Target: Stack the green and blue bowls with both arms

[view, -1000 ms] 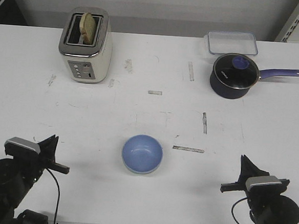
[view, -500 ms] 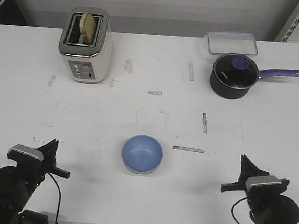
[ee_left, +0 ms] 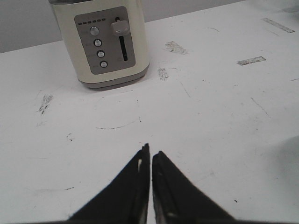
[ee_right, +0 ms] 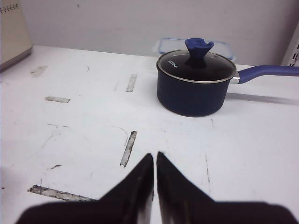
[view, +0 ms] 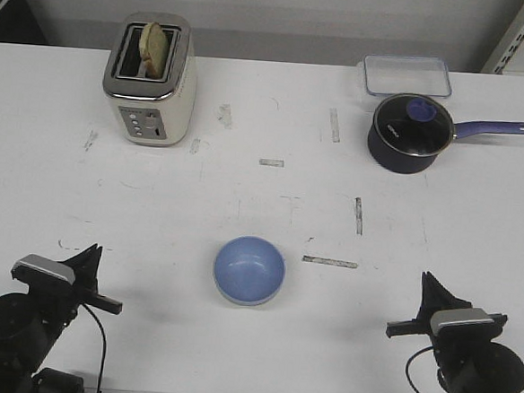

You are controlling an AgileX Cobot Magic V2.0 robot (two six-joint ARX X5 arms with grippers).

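The light blue bowl (view: 250,269) sits upright on the white table at the front centre, between the two arms. A thin pale band shows under its near rim; I cannot tell whether that is the mint green bowl. No separate green bowl is in view. My left gripper (view: 89,258) is at the front left, shut and empty, well left of the bowl; in the left wrist view (ee_left: 150,151) its tips meet over bare table. My right gripper (view: 428,285) is at the front right, shut and empty; it also shows in the right wrist view (ee_right: 154,155). Neither wrist view shows a bowl.
A cream toaster (view: 150,79) with a bread slice stands at the back left, also in the left wrist view (ee_left: 100,42). A dark navy saucepan (view: 412,133) with a glass lid stands at the back right (ee_right: 196,81), with a clear lidded container (view: 406,76) behind it. Worn tape marks dot the table.
My left arm has drawn back and down a little towards the front edge. The right arm and the blue bowl have not moved.
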